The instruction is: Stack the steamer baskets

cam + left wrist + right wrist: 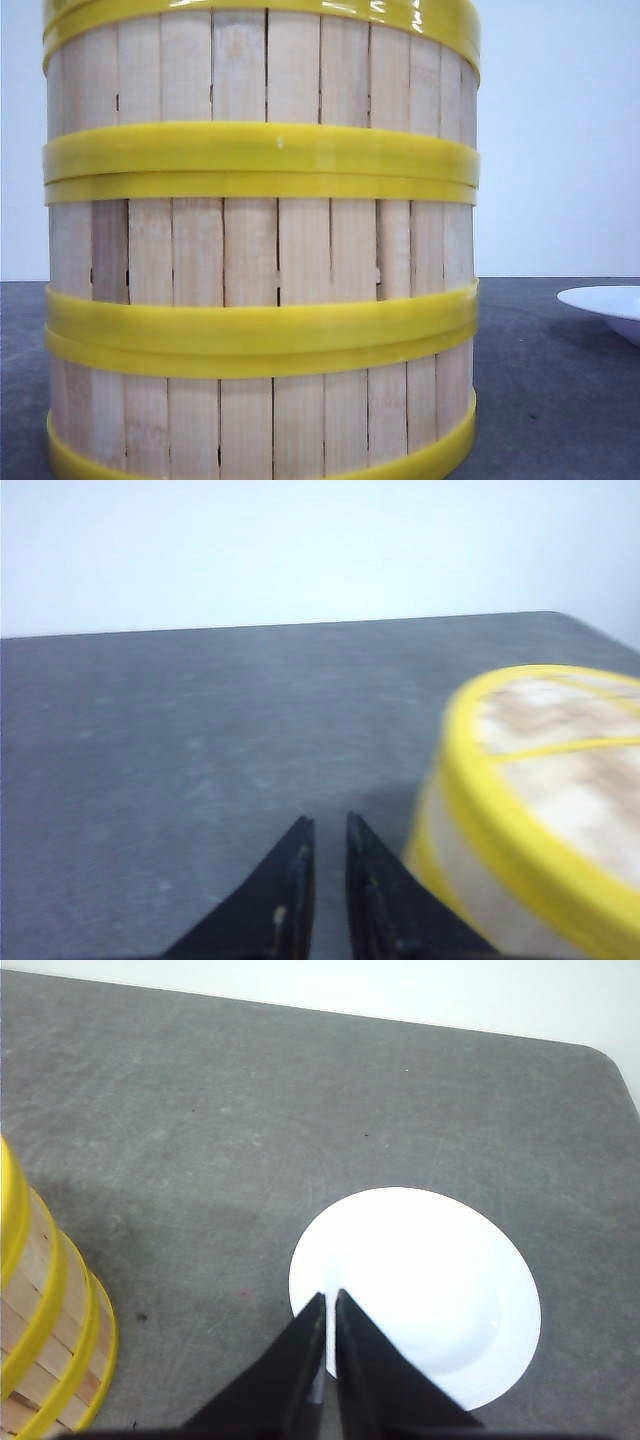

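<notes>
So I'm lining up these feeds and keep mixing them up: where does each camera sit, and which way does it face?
Front view: low at table level, facing forward at the stack of slatted wooden steamer baskets with yellow rims; no arm shows.
Left wrist view: above the grey table, left pincer slightly open, stack's woven top beside it.
Right wrist view: looking down on the round white plate, right pincer shut.
All three share the stack.
</notes>
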